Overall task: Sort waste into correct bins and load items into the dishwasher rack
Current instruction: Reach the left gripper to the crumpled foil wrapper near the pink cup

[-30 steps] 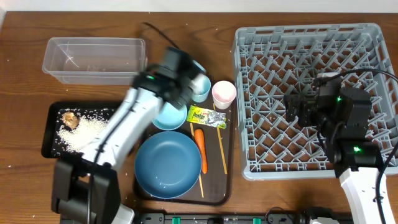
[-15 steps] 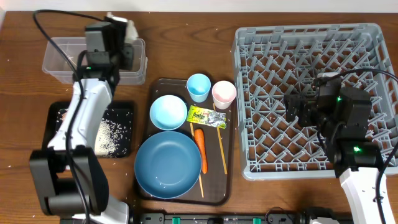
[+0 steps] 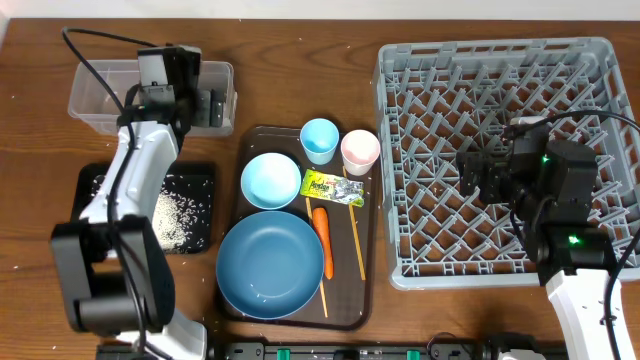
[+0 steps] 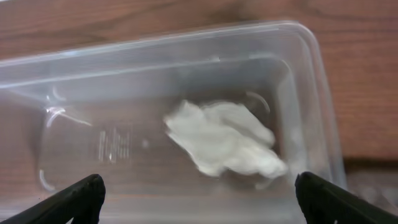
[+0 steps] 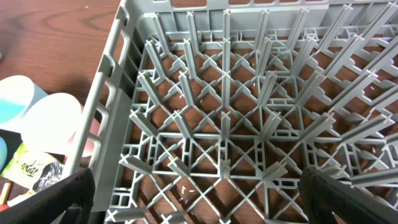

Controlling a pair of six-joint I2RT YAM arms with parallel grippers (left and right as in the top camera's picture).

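Over the napkin [image 4: 224,146] in the clear tub [image 4: 124,74], left gripper [image 4: 200,196] gapes, right gripper [image 5: 196,193] too; wrapper [image 3: 331,187] print illegible.

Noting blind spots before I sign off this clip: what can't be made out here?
- Overhead: the left gripper covers the right end of the clear tub, hiding the napkin; the left wrist shows it blurred.
- Overhead: the left arm crosses the black tray, hiding part of the rice.
- Right wrist: the left frame edge cuts off the wrapper and light-blue cup.
- Overhead: the right arm covers a corner of the rack.
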